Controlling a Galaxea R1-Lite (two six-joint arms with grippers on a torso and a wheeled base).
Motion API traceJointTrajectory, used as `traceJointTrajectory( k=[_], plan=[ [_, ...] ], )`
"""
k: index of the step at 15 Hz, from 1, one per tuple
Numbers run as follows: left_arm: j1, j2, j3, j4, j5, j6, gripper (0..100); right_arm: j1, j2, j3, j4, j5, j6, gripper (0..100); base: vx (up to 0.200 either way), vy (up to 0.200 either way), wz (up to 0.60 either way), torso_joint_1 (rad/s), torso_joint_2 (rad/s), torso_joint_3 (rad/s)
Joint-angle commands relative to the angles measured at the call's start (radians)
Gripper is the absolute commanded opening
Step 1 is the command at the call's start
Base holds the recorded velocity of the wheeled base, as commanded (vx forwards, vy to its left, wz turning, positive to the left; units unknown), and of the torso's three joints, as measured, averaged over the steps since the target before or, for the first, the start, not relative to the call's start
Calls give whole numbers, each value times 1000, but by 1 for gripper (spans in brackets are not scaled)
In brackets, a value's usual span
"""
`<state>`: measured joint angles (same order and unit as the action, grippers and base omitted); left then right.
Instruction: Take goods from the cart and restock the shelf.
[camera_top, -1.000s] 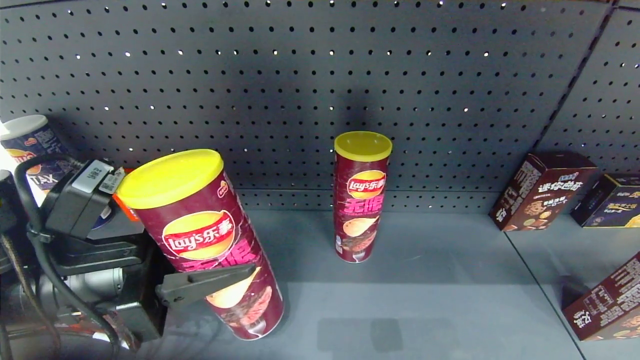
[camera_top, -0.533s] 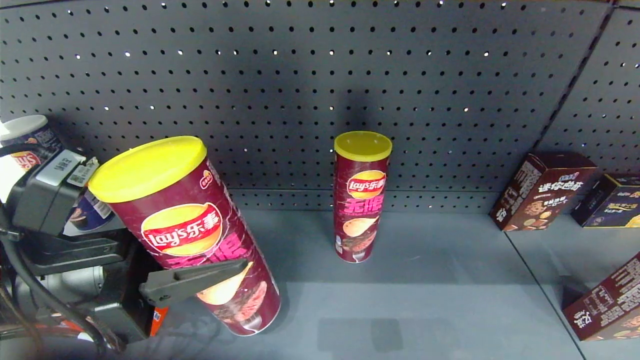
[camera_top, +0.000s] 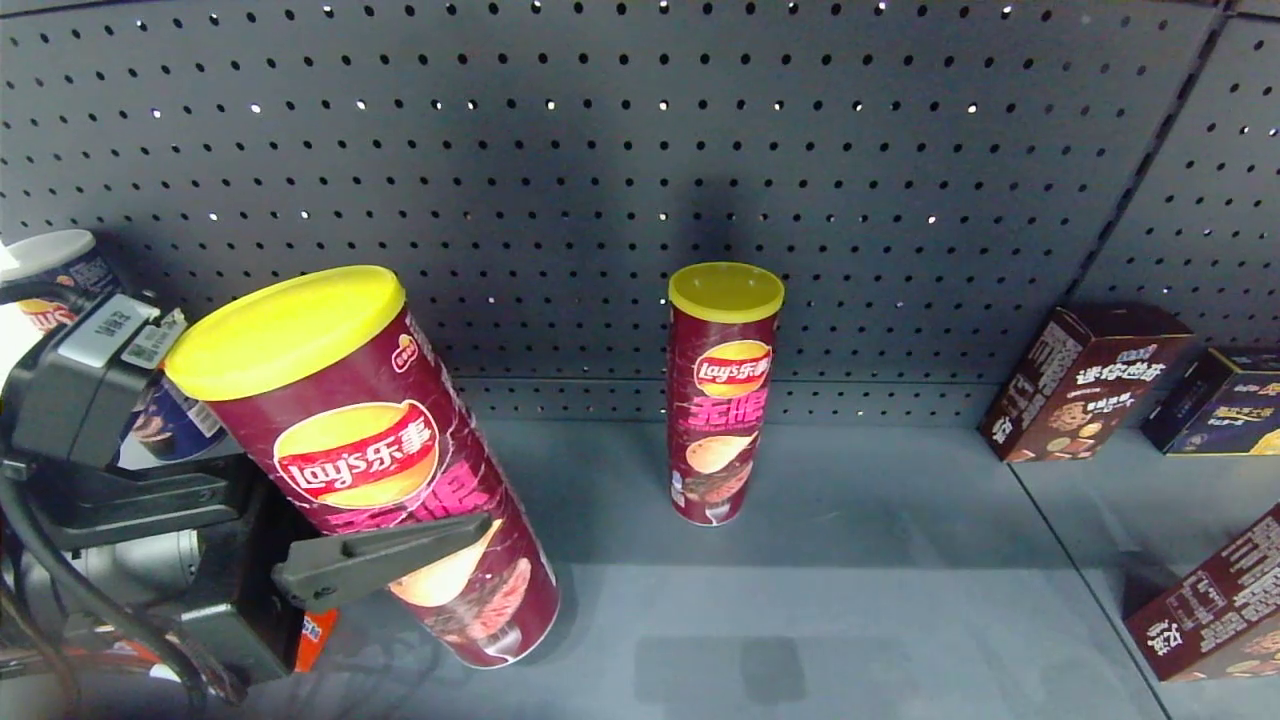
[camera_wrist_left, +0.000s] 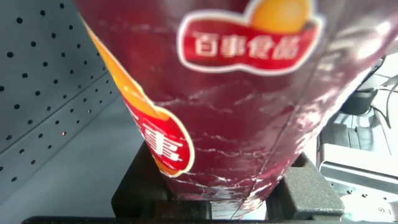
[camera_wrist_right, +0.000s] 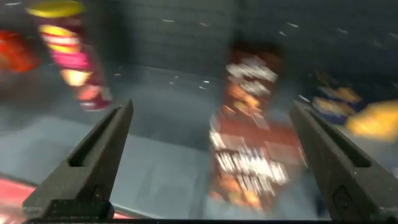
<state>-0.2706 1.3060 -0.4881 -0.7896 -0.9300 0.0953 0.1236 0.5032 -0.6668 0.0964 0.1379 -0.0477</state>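
Maroon chip can (camera_top: 360, 450) near upright, top tilted leftward, grasped by left gripper (camera_wrist_left: 217, 198), right gripper (camera_wrist_right: 211, 107) splayed.

Dark perforated panel (camera_top: 600, 150) backs the grey shelf (camera_top: 850, 600).

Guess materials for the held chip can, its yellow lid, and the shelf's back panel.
The held can: likely cardboard tube with glossy printed wrap; faint creases and sheen show in the left wrist view.
The lid: looks like smooth matte plastic, uniform yellow, moulded rim.
The back panel: probably painted sheet metal, matte grey, regular punched holes.
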Motion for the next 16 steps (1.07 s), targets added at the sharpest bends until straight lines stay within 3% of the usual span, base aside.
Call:
traceJointTrajectory(
  k=[1,5,7,12,16],
  plan=[
    [1,-1,2,0,3,0,0,96,262,-149,28,31,-40,100,0,0,0,0,0,0],
    [1,3,-4,0,10,0,0,159,377,-174,5,9,-61,100,0,0,0,0,0,0],
    [1,3,-4,0,10,0,0,252,422,-168,-18,57,-100,100,0,0,0,0,0,0],
    [2,15,-6,0,10,0,0,324,623,-174,-179,72,-120,100,0,0,0,0,0,0],
    [7,18,-4,0,10,-2,0,366,727,-220,-195,69,-133,100,0,0,0,0,0,0]
  ],
)
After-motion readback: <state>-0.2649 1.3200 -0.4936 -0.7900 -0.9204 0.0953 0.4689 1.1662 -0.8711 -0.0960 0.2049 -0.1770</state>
